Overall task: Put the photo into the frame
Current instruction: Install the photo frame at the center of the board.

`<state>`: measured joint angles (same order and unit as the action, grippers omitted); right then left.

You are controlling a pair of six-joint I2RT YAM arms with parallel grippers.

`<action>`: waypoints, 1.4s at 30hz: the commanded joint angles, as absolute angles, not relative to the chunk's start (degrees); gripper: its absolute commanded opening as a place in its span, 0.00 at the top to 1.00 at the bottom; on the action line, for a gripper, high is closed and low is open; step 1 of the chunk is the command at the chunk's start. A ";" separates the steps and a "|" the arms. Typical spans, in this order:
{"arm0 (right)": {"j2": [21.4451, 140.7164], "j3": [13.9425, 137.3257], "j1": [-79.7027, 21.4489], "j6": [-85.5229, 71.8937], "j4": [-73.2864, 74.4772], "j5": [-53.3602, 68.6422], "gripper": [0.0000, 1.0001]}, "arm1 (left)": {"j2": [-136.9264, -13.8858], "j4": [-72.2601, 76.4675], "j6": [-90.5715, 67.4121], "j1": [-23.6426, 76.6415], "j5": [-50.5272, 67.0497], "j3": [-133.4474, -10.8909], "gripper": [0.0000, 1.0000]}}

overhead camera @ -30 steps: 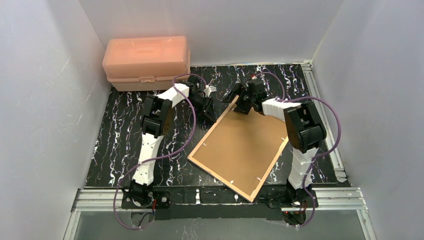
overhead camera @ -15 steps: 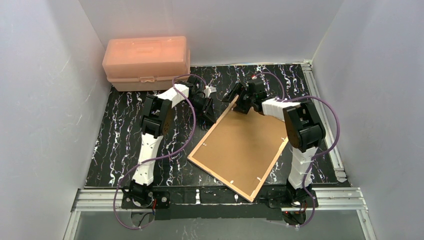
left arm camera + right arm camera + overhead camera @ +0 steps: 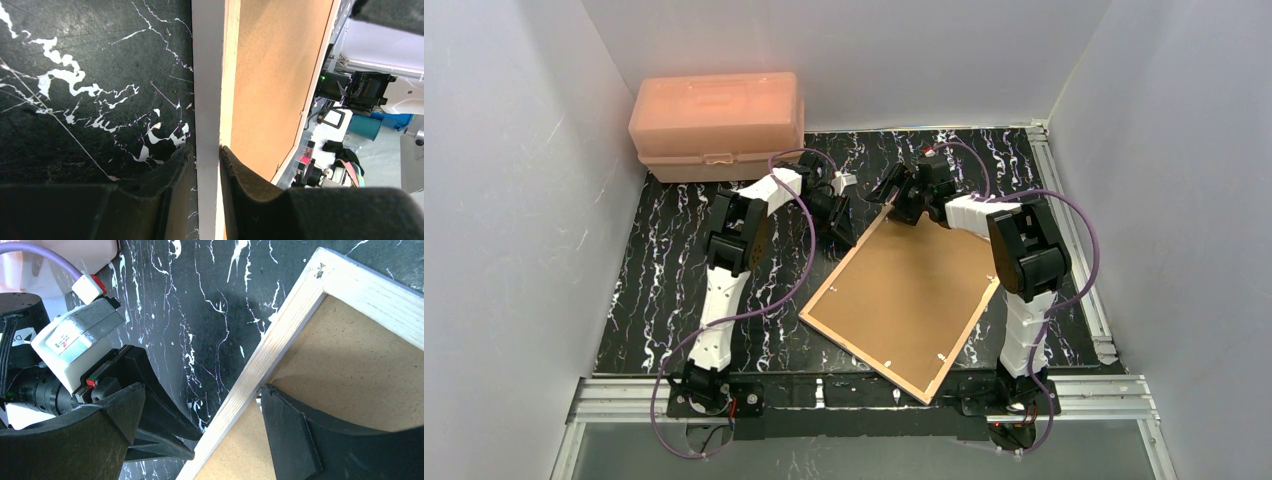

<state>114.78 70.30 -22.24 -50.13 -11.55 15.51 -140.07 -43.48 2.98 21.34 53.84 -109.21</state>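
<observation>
The frame lies back up and askew on the black marbled table, its brown backing board facing me. The photo is hidden. My left gripper is shut on the frame's left edge; in the left wrist view its fingers pinch the white side and tan wood of the frame. My right gripper stands open over the far corner, straddling the wooden rim of the frame. One of its fingertips rests on the backing board by a small metal tab.
A pink plastic box stands at the back left against the wall. White walls close in three sides, and a metal rail runs along the table's right edge. The left arm's wrist is close beside my right gripper.
My right gripper has edged slightly toward the frame's far corner. The frame and the left arm have stayed put.
</observation>
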 commanded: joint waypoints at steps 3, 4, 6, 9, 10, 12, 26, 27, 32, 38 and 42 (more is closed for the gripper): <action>116.16 72.26 -22.87 -48.79 -10.91 17.38 0.07 | -138.63 -44.82 5.48 21.97 48.11 -107.35 0.75; 116.32 72.40 -22.93 -48.78 -10.86 17.71 0.07 | -138.61 -44.77 5.44 21.97 48.15 -107.36 0.75; 116.24 72.66 -22.89 -48.80 -10.41 17.82 0.07 | -138.53 -44.80 5.41 21.97 48.16 -107.39 0.75; 114.70 72.39 -22.63 -47.61 -8.60 16.65 0.07 | -138.28 -44.81 5.48 21.97 48.06 -107.20 0.76; 114.04 72.15 -22.38 -46.96 -8.15 16.29 0.07 | -138.19 -44.82 5.65 21.97 48.08 -107.18 0.76; 113.22 71.55 -21.65 -46.23 -7.67 15.90 0.06 | -138.02 -44.81 5.60 21.97 47.99 -107.06 0.76; 113.43 71.13 -20.72 -45.46 -6.89 17.97 0.06 | -137.99 -44.78 5.69 22.06 48.05 -106.84 0.76; 113.58 71.29 -20.81 -45.44 -6.55 18.28 0.06 | -137.99 -44.82 5.65 22.10 48.07 -106.84 0.76; 114.70 72.17 -21.39 -45.18 -5.63 20.08 0.06 | -137.90 -44.81 5.69 22.15 47.90 -106.83 0.76; 115.93 73.10 -21.79 -45.11 -5.47 22.45 0.06 | -137.86 -44.82 5.63 22.15 47.76 -106.87 0.76; 116.89 74.12 -21.80 -44.95 -5.19 23.81 0.06 | -137.83 -44.77 5.65 22.15 47.81 -106.91 0.76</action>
<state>114.93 71.61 -21.17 -45.95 -7.79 20.49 -139.39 -43.55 3.42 21.50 53.28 -108.42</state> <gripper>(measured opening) 0.939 0.249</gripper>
